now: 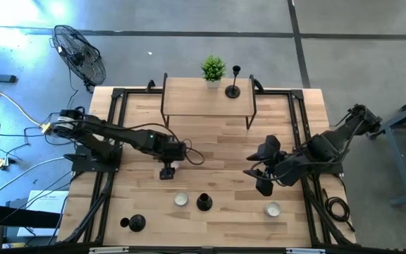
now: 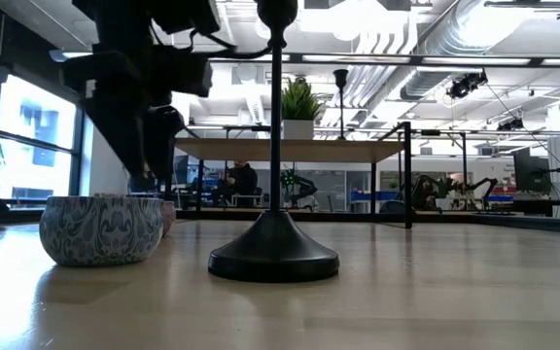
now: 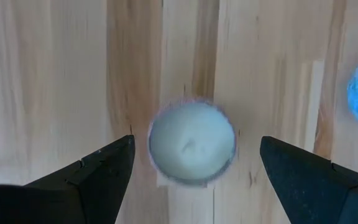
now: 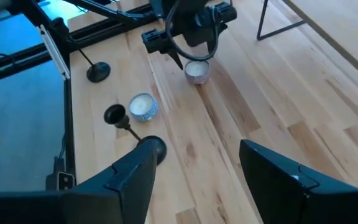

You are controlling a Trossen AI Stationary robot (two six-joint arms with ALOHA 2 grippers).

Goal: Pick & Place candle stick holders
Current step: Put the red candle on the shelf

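Over the table, high view: left gripper [image 1: 167, 169] is hanging mid-table w/ its fingers spread wide, grasping nothing; a small candle cup sits under it but is hidden in this view. Right gripper [image 1: 262, 176] is hovering right of centre, also released & empty. One candlestick holder [image 1: 232, 89] is standing on the raised wooden shelf [image 1: 189, 99] at the far side, just right of a potted plant [image 1: 213, 71]. A 2nd holder [image 1: 204, 202] is standing near the front edge, just right of a patterned candle bowl [image 1: 181, 200]. A 3rd holder [image 1: 135, 223] is sitting at the front-left corner. Another candle bowl [image 1: 272, 209] is sitting front-right. A floor fan [image 1: 80, 55] is standing off the table, far left.

Low view: front holder [image 2: 274, 248] is filling the centre, upright, round base flat on the wood; patterned bowl [image 2: 102, 229] is sitting left of it, apart. Shelf holder [image 2: 340, 78] is showing far back beside the plant [image 2: 299, 100]. A person [image 2: 240, 182] is sitting in the room beyond.

Left wrist view: both fingers [image 3: 89, 177] are standing apart on either side of a pale candle cup [image 3: 191, 143], not touching it.

Right wrist view: own fingers [image 4: 129, 180] are parted, nothing btwn them. Left gripper [image 4: 191, 59] is poised right above the candle cup [image 4: 197, 72]; bowl [image 4: 142, 106], the tilted-looking 2nd holder [image 4: 120, 118] & 3rd holder [image 4: 97, 71] are lying beyond.
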